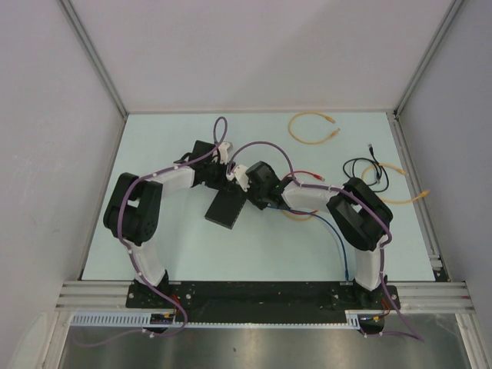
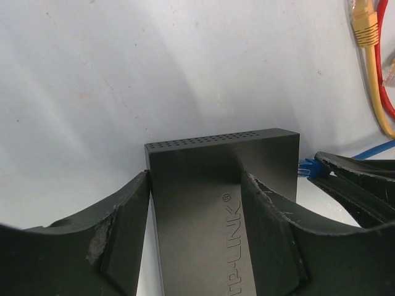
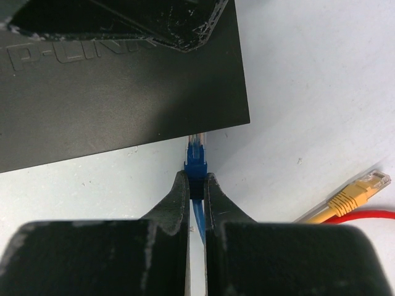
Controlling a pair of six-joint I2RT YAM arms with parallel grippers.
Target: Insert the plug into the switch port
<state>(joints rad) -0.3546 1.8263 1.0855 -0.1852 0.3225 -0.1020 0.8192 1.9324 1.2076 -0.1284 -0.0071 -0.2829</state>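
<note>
Right wrist view: right gripper (image 3: pixel 196 185), jaws pinched on the blue plug (image 3: pixel 197 154), aims it lengthwise straight ahead at the switch (image 3: pixel 123 86) edge (tip just meeting it); left gripper (image 2: pixel 194 179) straddles the switch, hold unclear.

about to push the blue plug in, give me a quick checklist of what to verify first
1. Plug gripped: ok, the right gripper is shut on its blue boot.
2. Switch braced: cannot tell; the left gripper has its fingers at the box, but a firm clamp isn't visible.
3. Plug lined up with a port: cannot tell, the sockets are hidden under the switch's edge.
4. Plug seated: not ok, its clear tip only meets the edge.
5. Path clear: ok, the yellow plug and red cable lie off to one side.
</note>
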